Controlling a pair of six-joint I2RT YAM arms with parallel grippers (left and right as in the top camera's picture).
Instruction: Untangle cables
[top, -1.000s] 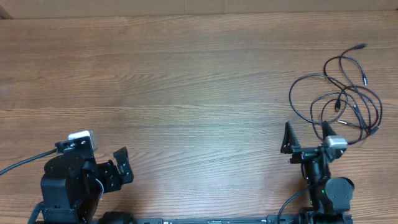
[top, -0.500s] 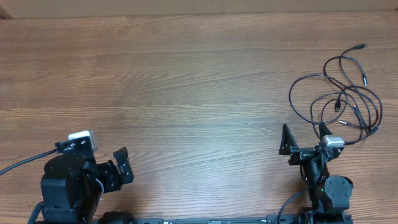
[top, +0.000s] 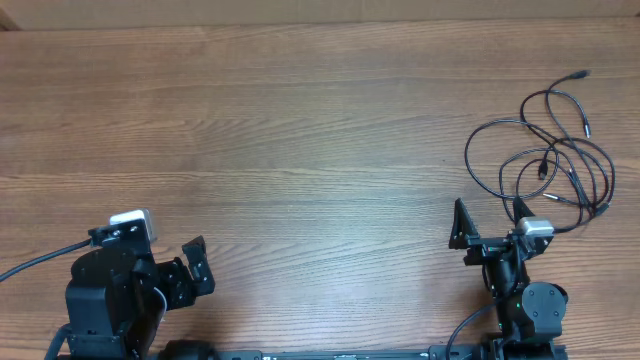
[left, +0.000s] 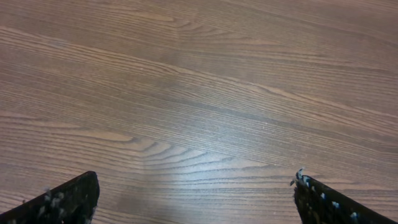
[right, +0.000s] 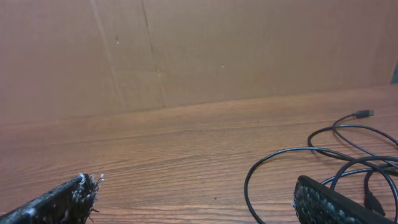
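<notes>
Your right gripper spread wide and empty, cables sprawled in loose loops just beyond it on the table, your left gripper likewise wide and empty, well apart.

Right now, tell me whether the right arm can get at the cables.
Probably yes. The cables lie in loose loops on the table, just ahead and slightly to the right of the right end effector. It is open, and nothing stands between them.
</notes>
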